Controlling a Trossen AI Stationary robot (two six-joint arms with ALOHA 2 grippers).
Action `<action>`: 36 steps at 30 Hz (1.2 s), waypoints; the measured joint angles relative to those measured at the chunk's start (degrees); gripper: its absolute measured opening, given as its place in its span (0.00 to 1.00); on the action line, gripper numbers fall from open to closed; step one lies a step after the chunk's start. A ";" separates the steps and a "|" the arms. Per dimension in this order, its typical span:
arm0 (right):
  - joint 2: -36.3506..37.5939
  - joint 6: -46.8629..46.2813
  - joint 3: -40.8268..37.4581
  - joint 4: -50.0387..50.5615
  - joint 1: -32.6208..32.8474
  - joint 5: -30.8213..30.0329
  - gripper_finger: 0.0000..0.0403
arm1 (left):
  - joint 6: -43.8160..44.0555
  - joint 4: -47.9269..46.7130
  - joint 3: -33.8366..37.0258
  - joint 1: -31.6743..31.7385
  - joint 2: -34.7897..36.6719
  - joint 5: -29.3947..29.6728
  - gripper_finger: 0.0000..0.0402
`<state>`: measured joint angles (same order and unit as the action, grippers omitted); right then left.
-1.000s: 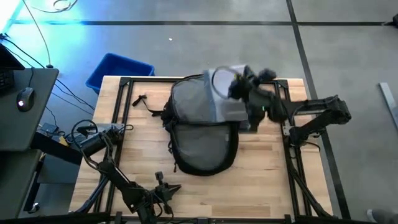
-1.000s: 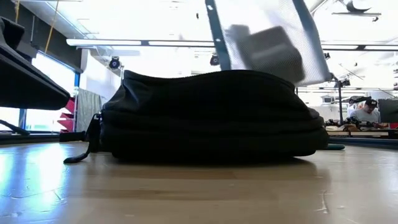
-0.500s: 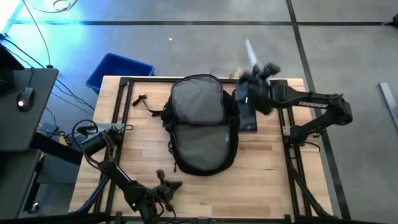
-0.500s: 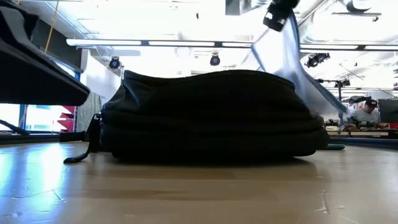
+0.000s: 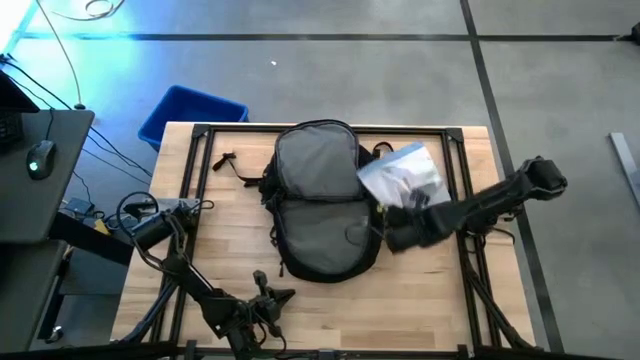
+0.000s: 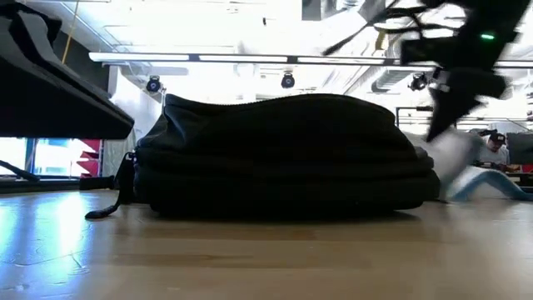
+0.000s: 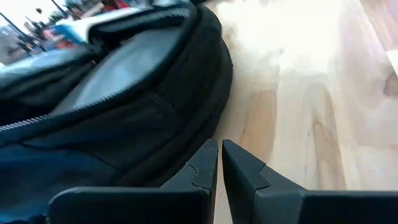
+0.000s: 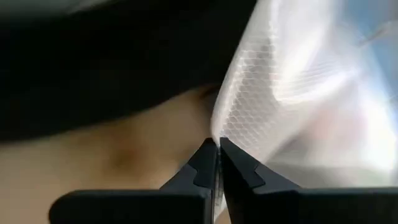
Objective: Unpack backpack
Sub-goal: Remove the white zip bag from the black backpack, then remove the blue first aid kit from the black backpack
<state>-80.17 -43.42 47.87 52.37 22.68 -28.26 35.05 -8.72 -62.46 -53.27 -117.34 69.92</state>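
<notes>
The black backpack [image 5: 320,200] lies flat and unzipped at the table's middle, grey lining up; it also shows in the low view [image 6: 283,154] and the left wrist view [image 7: 124,112]. A clear plastic pouch [image 5: 403,177] with a mesh side [image 8: 292,81] lies just right of the backpack, low over the wood [image 6: 466,171]. My right gripper [image 5: 385,215] is shut on the pouch's near end. My left gripper [image 5: 265,297] waits shut at the table's near edge, pointing at the backpack [image 7: 219,155]. My right gripper pinches an edge of the pouch's mesh side [image 8: 219,134] between its two fingertips [image 8: 205,158]. The fingers slant down from the near right. The pouch stretches away from them toward the table's far edge, beside the backpack. The blur hides whether its low end rests on the table.
A blue bin [image 5: 190,112] stands on the floor off the table's far left corner. A loose black strap [image 5: 228,160] trails left from the backpack. Bare wood shows at the near right [image 5: 430,300]. A person [image 6: 497,148] sits in the room beyond the table.
My right gripper has swung the pouch from high above the backpack's far right part out to the right, then steeply down and toward the near edge, tipping downward. The pouch now sits low beside the backpack. The backpack has kept still.
</notes>
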 joint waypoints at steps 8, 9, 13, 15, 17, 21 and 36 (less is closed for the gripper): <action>-4.90 -4.89 -3.58 -7.77 10.85 11.77 0.00 | -9.87 -0.10 -3.08 -3.76 1.11 12.64 0.01; -5.59 -5.61 -2.69 -6.03 11.32 12.32 0.00 | -11.42 -0.12 -3.79 -4.41 1.24 14.11 0.01; -6.62 -5.23 3.35 0.40 11.69 12.29 0.04 | -14.62 -0.49 -6.36 -5.75 3.50 17.78 0.01; -7.18 -3.22 6.19 1.93 11.69 12.27 0.09 | -15.65 -0.25 -8.14 -5.69 5.44 17.30 0.01; -7.43 -1.12 9.29 3.76 11.75 12.18 0.16 | -19.25 -0.31 -9.63 -5.59 7.20 15.27 0.02; -7.38 4.21 15.02 6.33 12.02 9.04 0.31 | -26.75 -0.63 -11.01 -3.70 12.97 7.98 0.07; -19.36 42.65 7.24 -58.39 14.75 -15.10 0.49 | -50.55 -21.33 -10.03 29.59 21.21 -29.22 0.37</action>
<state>-99.53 -0.77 55.11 -6.02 37.43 -43.36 -15.50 -30.05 -72.49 -23.68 -96.13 40.69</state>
